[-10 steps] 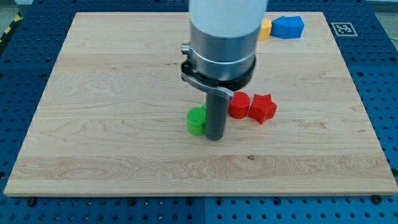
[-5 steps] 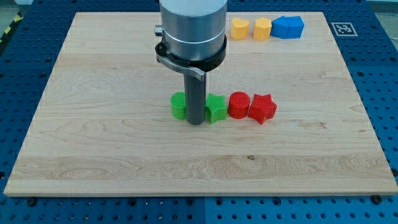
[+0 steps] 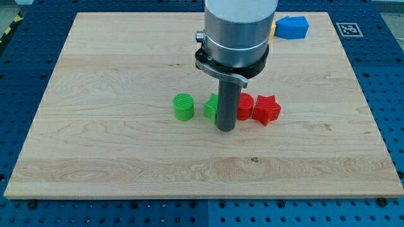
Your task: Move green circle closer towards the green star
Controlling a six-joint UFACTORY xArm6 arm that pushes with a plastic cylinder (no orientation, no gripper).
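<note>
Here my tip (image 3: 226, 129) is being held before the green star block (image 3: 211, 108), partly hiding it; no fingers are fitted.
Two green and two red blocks are being shown in a row: green circle block (image 3: 184, 106), star, red circle block (image 3: 245, 106), red star block (image 3: 266, 109); two blue blocks are lying at the wooden board's (image 3: 113, 69) top.

1 camera view, raised in front, angled down, whole wooden board (image 3: 95, 75) in frame

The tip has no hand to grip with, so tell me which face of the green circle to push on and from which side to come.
Press the green circle's curved wall on the view's left, low and through its middle, so the round shape does not roll off sideways. The green star lies apart to its right. My tip now stands in front of the star and the red circle, so it must go round first.
</note>
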